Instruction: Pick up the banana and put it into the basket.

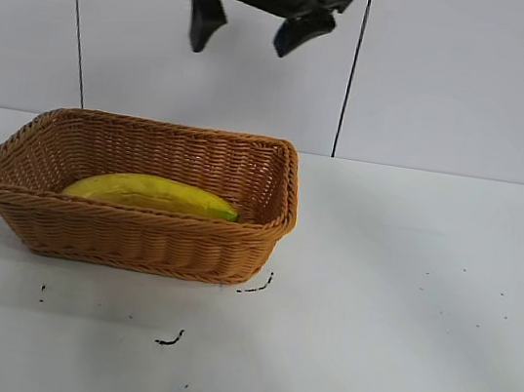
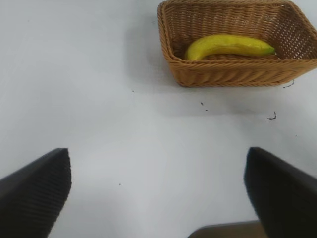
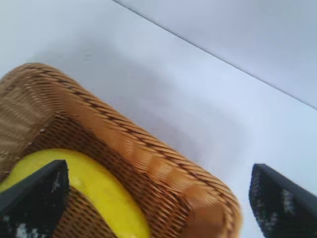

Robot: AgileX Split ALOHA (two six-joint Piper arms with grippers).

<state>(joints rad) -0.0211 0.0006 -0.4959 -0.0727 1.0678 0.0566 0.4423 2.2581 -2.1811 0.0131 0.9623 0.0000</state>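
One banana (image 1: 152,192) lies in the basket (image 1: 128,235); right pincer (image 1: 257,30), spread empty above, risks clipping the rim if lowered.

Rough woven wicker basket (image 1: 138,232), smooth matt-skinned banana (image 1: 154,193), smooth matt white table (image 1: 400,325).

Right hand (image 1: 257,30) close above the basket, fingers spread, empty. Left hand (image 2: 158,198) spread, empty.

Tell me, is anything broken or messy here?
Nothing looks broken. The banana lies flat inside the basket, which sits upright. The only untidy bit: small dark scribbly marks on the white table in front of the basket. The right gripper hangs open above the basket; the left gripper is open too.
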